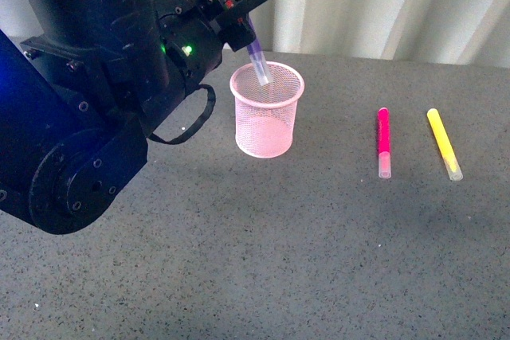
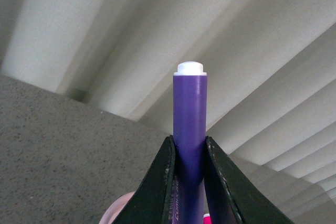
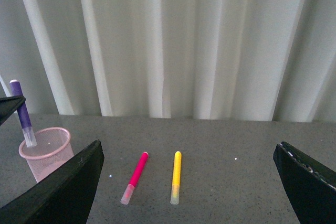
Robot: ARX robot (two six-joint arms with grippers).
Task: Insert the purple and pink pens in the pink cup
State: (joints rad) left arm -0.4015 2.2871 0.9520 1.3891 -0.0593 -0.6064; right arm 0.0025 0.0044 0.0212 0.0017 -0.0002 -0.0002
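Three pens in all — one purple pen (image 1: pixel 238 7), one pink pen (image 1: pixel 384 139), one yellow pen (image 1: pixel 443 142). One cup (image 1: pixel 267 129), pink mesh. Two grippers show: the left gripper (image 2: pixel 189 142) and the right gripper (image 3: pixel 189 148), two fingers (image 2: pixel 157 182) apiece, four counted. One pen sits between fingers; two do not. One table (image 1: pixel 319 260), one curtain (image 3: pixel 184 40) — its folds too many to count surely. One green light (image 1: pixel 188 50) and one black cord loop (image 1: pixel 195 121) on the left arm (image 1: pixel 80 133).
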